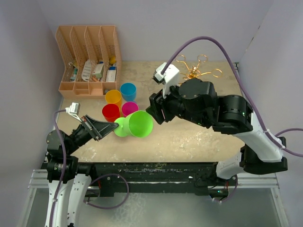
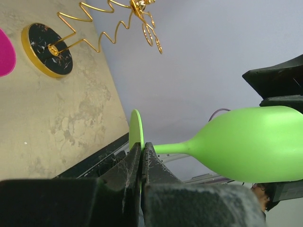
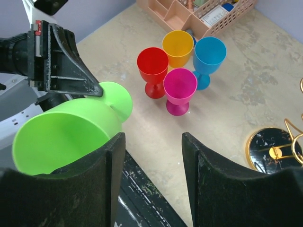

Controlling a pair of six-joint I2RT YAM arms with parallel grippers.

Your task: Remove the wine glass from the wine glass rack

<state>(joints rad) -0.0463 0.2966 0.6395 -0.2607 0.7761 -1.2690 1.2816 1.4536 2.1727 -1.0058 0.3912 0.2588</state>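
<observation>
The green wine glass [image 1: 136, 124] lies sideways in the air over the table, its open bowl facing the right arm. My left gripper [image 1: 112, 127] is shut on the rim of its round foot [image 2: 136, 127], and the bowl [image 2: 255, 142] sticks out to the right. My right gripper [image 3: 154, 137] is open and empty, right beside the bowl [image 3: 61, 137]; whether its left finger touches the bowl, I cannot tell. The gold wire wine glass rack [image 1: 196, 71] stands at the back right on its round dark base [image 2: 47, 49] and holds no glass.
Red [image 1: 111, 112], yellow [image 1: 113, 97], blue [image 1: 128, 91] and magenta [image 1: 129, 109] cups stand upright in a cluster left of centre. An orange slotted organizer [image 1: 87, 59] with small items sits at the back left. Grey walls close in both sides.
</observation>
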